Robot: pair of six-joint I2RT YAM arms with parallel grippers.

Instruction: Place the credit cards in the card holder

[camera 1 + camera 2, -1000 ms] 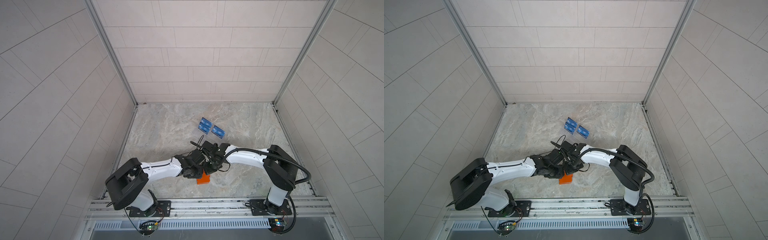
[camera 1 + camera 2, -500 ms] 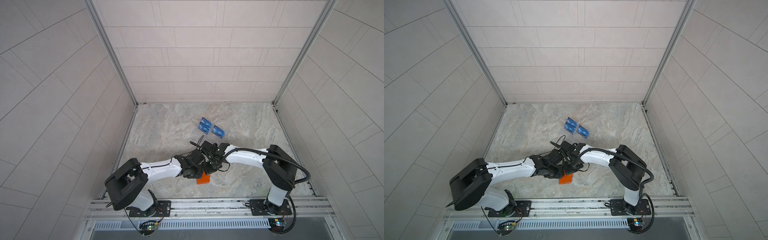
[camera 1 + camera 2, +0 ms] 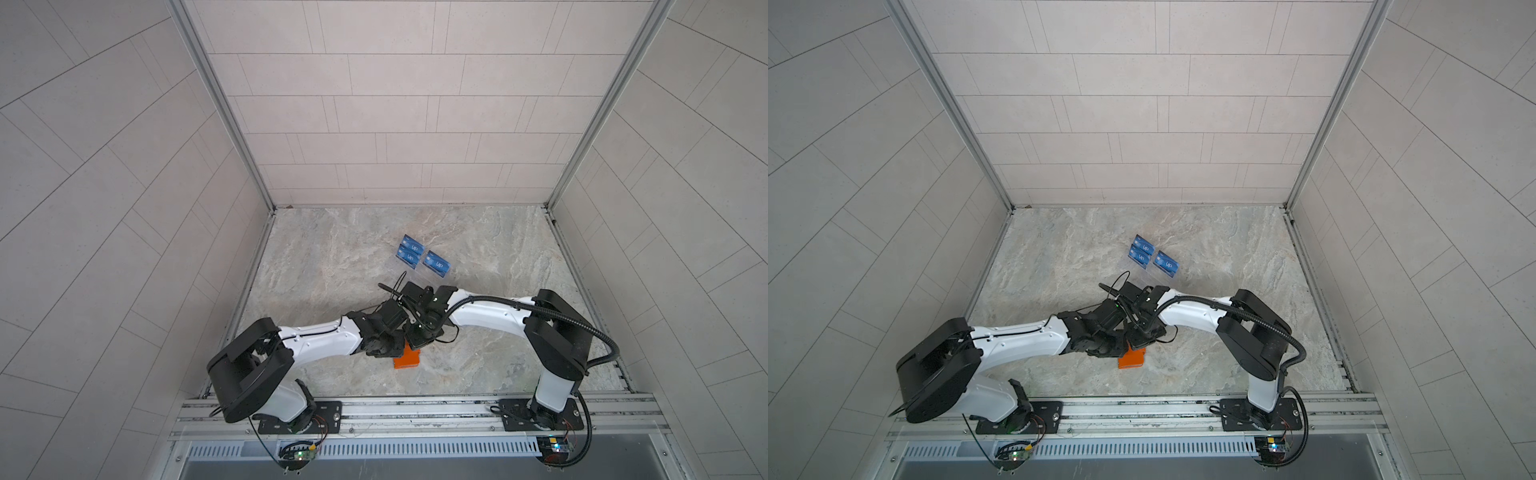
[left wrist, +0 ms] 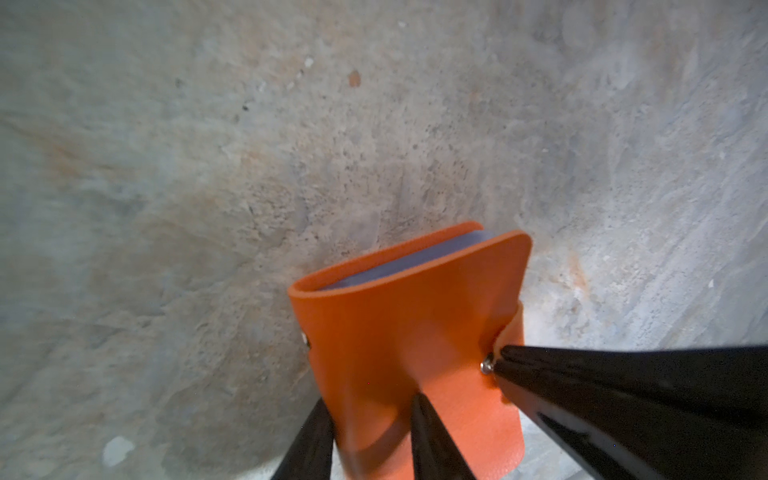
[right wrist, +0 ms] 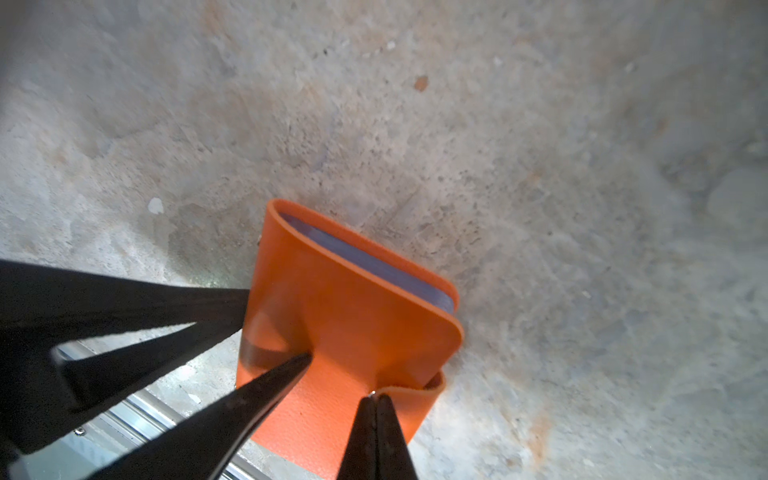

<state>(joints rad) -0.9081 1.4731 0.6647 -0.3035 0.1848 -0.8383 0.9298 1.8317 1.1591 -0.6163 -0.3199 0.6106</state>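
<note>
The orange card holder [image 3: 407,359] [image 3: 1132,359] lies closed near the front middle of the stone floor, under both wrists. In the left wrist view my left gripper [image 4: 370,409] is shut on the card holder [image 4: 411,316], one finger at its side edge and one on its top cover. My right gripper [image 5: 376,398] is shut on the snap tab at the edge of the card holder [image 5: 353,316]. Grey sleeve edges show between the covers. Three blue credit cards [image 3: 419,257] [image 3: 1152,258] rest farther back, apart from both grippers.
The cards sit on a clear stand [image 3: 409,271] that barely shows. Tiled walls close in the stone floor [image 3: 332,257] on three sides. A metal rail [image 3: 415,409] with both arm bases runs along the front edge.
</note>
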